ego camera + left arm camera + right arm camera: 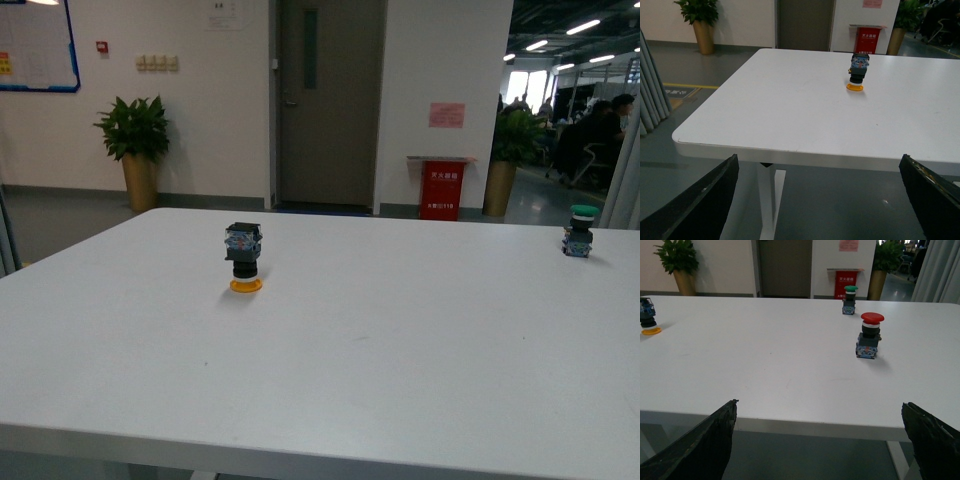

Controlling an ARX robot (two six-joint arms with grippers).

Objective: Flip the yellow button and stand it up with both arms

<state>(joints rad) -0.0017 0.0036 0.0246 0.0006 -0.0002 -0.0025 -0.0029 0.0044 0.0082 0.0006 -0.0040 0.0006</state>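
The yellow button [244, 258] stands upside down on the white table [380, 350], left of the middle: yellow cap down, black collar above it, blue-grey contact body on top. It also shows in the left wrist view [858, 72] and at the edge of the right wrist view [648, 316]. My left gripper [822, 200] is open and empty, below and in front of the table's near edge. My right gripper [822, 440] is open and empty too, in front of the near edge. Neither arm shows in the front view.
A green-capped button [579, 230] stands upright at the table's far right, also in the right wrist view [850, 299]. A red-capped button [870, 335] stands upright nearer the right gripper. The table's left corner [682, 137] and leg [767, 200] lie near the left gripper.
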